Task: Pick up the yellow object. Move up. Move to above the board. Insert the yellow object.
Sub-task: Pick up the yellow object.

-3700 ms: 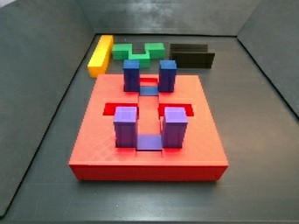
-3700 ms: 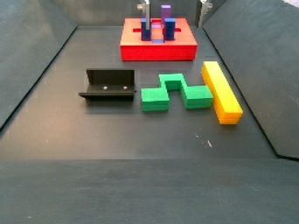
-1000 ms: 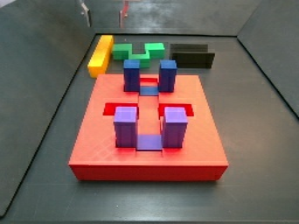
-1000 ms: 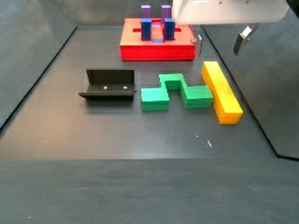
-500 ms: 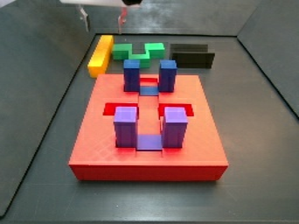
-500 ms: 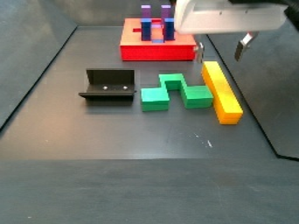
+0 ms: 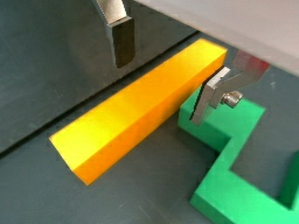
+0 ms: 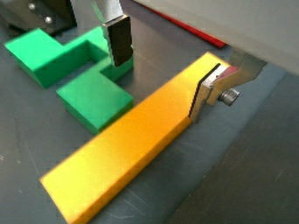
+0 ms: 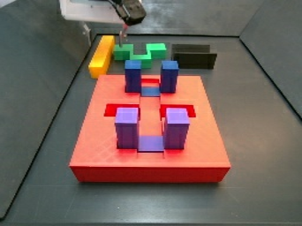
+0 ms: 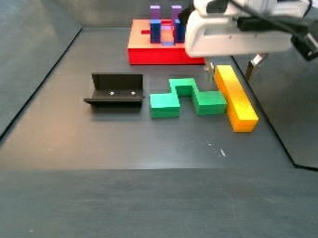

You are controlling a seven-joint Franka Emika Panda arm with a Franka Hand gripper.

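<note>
The yellow object (image 7: pixel 140 109) is a long yellow-orange bar lying flat on the dark floor; it shows in both wrist views (image 8: pixel 135 149) and both side views (image 9: pixel 102 53) (image 10: pixel 236 96). My gripper (image 7: pixel 163 70) is open and empty over the bar's middle, one finger on each side of its width, as the wrist view (image 8: pixel 163 66) also shows. It appears in both side views (image 9: pixel 125 16) (image 10: pixel 232 61). The red board (image 9: pixel 147 150) with blue and purple posts lies apart from the bar (image 10: pixel 168 56).
A green notched block (image 10: pixel 187 98) lies right beside the bar, close to one finger (image 7: pixel 211 96); it also shows in the other views (image 8: pixel 82 83) (image 9: pixel 144 53). The black fixture (image 10: pixel 114 91) (image 9: pixel 195 56) stands beyond the green block. Grey walls surround the floor.
The gripper has entered the side views and come down over the yellow bar's middle. Bar, green block, fixture and board have not moved.
</note>
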